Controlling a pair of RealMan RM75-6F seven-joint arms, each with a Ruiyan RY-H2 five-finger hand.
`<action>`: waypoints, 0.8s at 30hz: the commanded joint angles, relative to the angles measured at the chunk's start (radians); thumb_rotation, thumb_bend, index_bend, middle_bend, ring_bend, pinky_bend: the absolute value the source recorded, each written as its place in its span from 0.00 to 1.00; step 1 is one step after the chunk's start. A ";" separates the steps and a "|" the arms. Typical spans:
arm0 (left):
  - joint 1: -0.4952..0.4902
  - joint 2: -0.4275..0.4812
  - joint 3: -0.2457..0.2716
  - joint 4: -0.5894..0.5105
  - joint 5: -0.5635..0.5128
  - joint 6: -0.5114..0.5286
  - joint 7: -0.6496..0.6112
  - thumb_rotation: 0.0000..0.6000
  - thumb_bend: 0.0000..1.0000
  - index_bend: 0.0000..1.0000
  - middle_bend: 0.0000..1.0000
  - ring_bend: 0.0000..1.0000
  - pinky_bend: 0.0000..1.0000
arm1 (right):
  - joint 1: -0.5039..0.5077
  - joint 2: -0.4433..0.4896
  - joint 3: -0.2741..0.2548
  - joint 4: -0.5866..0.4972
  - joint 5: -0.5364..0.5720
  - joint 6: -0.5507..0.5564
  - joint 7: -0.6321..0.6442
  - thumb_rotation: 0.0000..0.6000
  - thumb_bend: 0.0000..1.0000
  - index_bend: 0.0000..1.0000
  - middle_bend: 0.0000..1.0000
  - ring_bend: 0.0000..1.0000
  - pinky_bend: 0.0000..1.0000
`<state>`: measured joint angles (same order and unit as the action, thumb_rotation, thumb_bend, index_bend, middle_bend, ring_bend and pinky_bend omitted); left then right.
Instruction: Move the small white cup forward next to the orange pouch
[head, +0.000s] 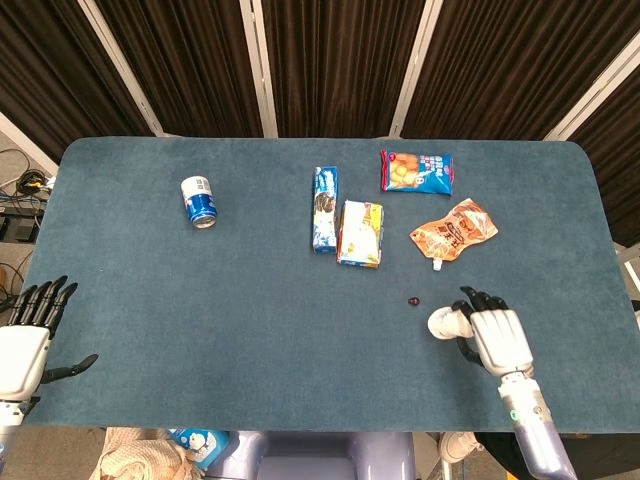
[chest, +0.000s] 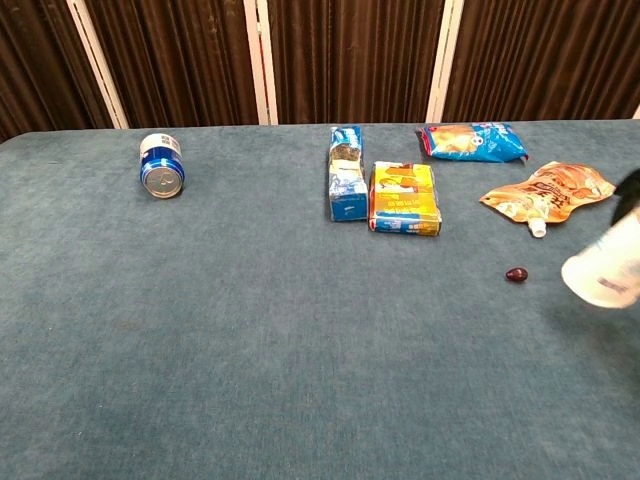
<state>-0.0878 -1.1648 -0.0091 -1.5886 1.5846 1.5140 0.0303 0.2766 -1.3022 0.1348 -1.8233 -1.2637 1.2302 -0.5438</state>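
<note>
White against the blue table cloth (head: 250, 300), the small white cup (head: 444, 322) lay tilted on its side in the right hand (head: 490, 338), whose dark fingers (head: 480, 300) curled around it. From the cup, the orange pouch (head: 455, 230) sat at about twelve o'clock, well apart, with a small dark red object (head: 414, 300) near at ten o'clock. In the chest view the cup (chest: 606, 265) hung at the right edge, mouth toward the camera. Off the table's near left corner, the left hand (head: 28, 345) held nothing, fingers spread. A blue can (head: 199, 202) lay on its side at the table's ten o'clock.
</note>
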 joint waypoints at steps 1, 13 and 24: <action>-0.001 0.001 0.001 -0.001 0.000 -0.001 -0.002 1.00 0.02 0.00 0.00 0.00 0.00 | 0.037 -0.039 0.030 0.016 0.048 -0.014 -0.040 1.00 0.40 0.41 0.18 0.21 0.26; -0.002 0.009 0.002 -0.004 -0.001 -0.003 -0.022 1.00 0.01 0.00 0.00 0.00 0.00 | 0.116 -0.167 0.070 0.122 0.176 -0.025 -0.107 1.00 0.40 0.41 0.18 0.21 0.26; -0.003 0.011 0.006 -0.006 0.005 -0.004 -0.028 1.00 0.01 0.00 0.00 0.00 0.00 | 0.147 -0.252 0.069 0.210 0.219 -0.013 -0.101 1.00 0.40 0.41 0.18 0.21 0.26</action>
<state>-0.0909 -1.1542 -0.0032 -1.5945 1.5892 1.5103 0.0020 0.4209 -1.5509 0.2056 -1.6163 -1.0453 1.2154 -0.6449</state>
